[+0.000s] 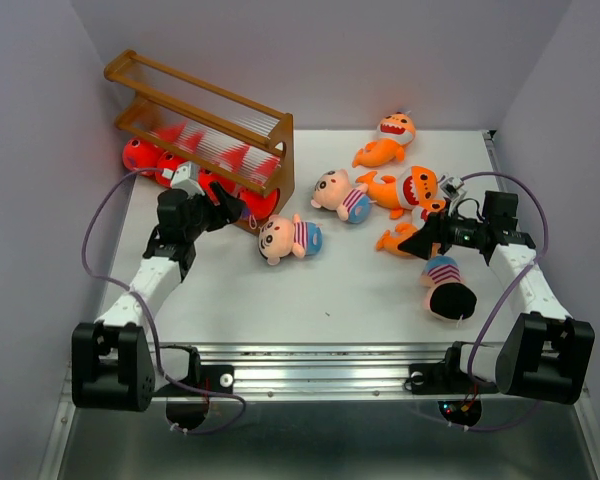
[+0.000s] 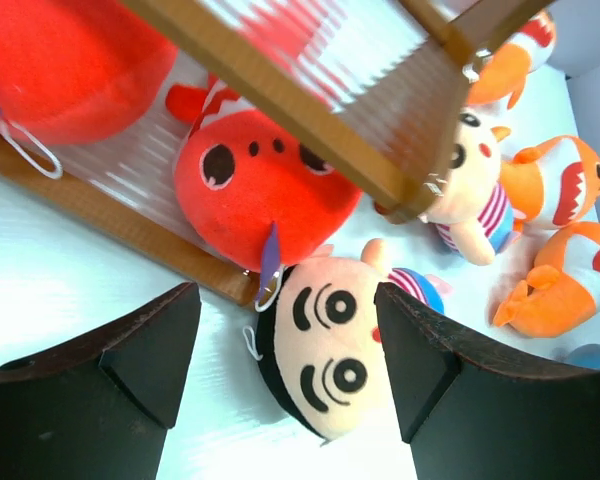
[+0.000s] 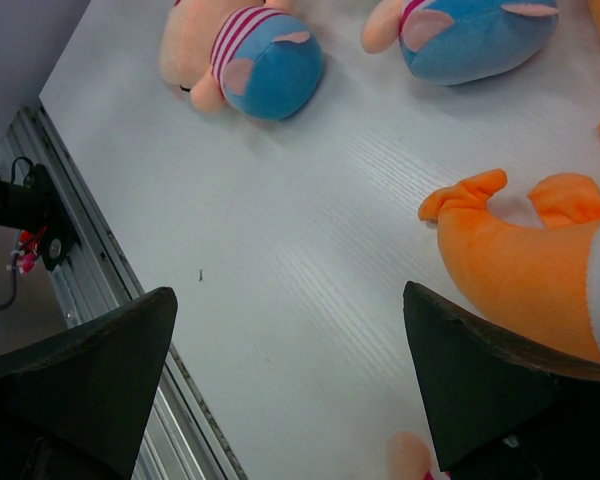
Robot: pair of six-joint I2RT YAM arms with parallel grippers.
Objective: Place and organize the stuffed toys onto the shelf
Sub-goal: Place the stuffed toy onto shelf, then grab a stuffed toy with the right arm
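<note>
The left fingers (image 1: 227,210) were released and empty, with the head of a boy toy (image 2: 325,350) on the desk (image 2: 40,290) seen between them. Just beyond them, a red shark (image 2: 260,190) sat in the shelf (image 2: 280,90). The right fingers (image 1: 417,243), also released, hung beside an orange shark (image 3: 530,260).

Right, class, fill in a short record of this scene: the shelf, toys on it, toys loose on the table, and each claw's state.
Shelf: brown wooden three-tier rack, back left of the white table
On shelf: red plush sharks along the lowest tier; none seen on the upper tiers
Loose on table: three orange plush sharks; three black-haired plush boys in striped shirts
Left claw: open, empty, over one boy's face by the rack's end
Right claw: open, empty, beside an orange shark's tail
</note>
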